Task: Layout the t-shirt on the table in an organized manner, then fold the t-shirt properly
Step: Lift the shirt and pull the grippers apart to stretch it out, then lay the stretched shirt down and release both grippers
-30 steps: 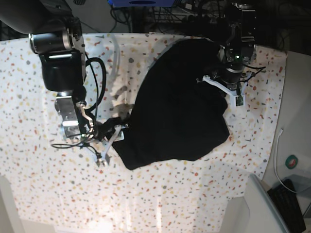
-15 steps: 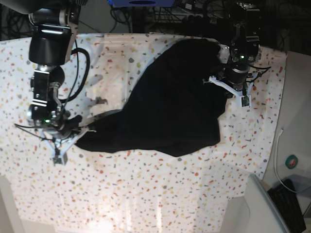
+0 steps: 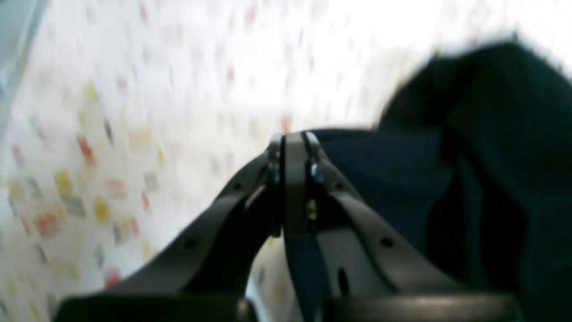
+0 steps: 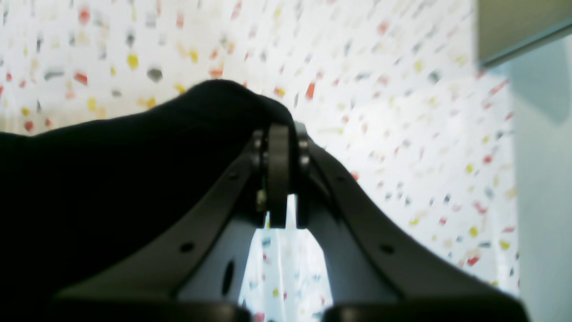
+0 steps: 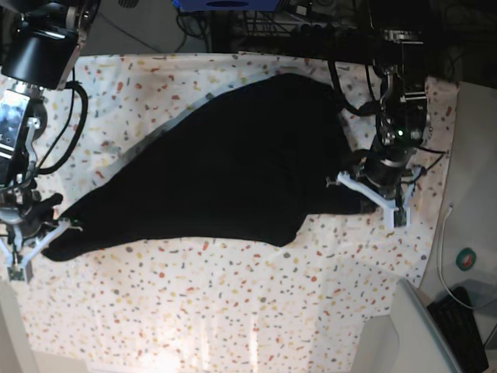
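Note:
The black t-shirt [image 5: 225,171] lies stretched in a long slanted shape across the speckled table [image 5: 233,311], with no print showing. At the shirt's left tip, my right gripper [image 5: 39,242] is shut on the cloth near the table's left edge. The right wrist view shows its fingers [image 4: 279,179] pinched on a fold of black t-shirt [image 4: 111,179]. My left gripper [image 5: 363,190] holds the shirt's right end. Seen from the left wrist, its fingers [image 3: 292,188] are closed on dark t-shirt [image 3: 469,156] cloth over the table [image 3: 111,112].
A grey bin [image 5: 419,334] stands beyond the table's front right corner. A black keyboard [image 5: 466,318] and a white cable [image 5: 443,249] lie past the right edge. Cables and a blue object [image 5: 225,5] sit behind the far edge.
My right gripper closed on the shirt's lower left edge and dragged it far left, stretching the bunched shirt out long. My left gripper moved toward the front with the other end.

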{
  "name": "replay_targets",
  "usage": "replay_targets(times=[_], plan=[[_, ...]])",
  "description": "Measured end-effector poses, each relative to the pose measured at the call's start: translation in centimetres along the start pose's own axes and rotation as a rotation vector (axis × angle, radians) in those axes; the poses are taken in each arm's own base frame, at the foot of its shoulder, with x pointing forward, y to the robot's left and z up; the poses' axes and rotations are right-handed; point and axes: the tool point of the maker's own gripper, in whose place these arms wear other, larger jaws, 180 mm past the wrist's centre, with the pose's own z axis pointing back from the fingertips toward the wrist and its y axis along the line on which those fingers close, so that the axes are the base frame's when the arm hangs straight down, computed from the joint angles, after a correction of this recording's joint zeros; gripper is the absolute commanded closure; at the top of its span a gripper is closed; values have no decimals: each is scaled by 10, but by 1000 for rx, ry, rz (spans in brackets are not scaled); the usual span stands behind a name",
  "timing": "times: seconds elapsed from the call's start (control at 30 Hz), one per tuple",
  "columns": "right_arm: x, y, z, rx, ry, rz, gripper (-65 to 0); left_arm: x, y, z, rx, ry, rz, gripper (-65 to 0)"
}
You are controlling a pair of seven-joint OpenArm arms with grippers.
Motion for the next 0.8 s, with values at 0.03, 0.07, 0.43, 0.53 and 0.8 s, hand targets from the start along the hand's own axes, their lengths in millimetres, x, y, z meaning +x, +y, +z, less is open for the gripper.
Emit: replay_targets(times=[0.03, 0.07, 0.43, 0.53, 0.8], plan=[[8, -2, 1, 1, -16, 12, 0, 14, -3, -3, -9, -19, 2, 0], [12, -5, 2, -3, -26, 18, 0, 25, -5, -5, -12, -33, 1, 0], [68, -25, 48, -87, -218, 75, 0, 128, -16, 0, -32, -260, 6, 0], [56, -22, 62, -89, -218, 101, 0, 149, -13, 21, -26, -339, 16, 0], [10, -44, 85, -150, -145, 99, 0, 134, -1, 66, 0, -371, -5, 0]])
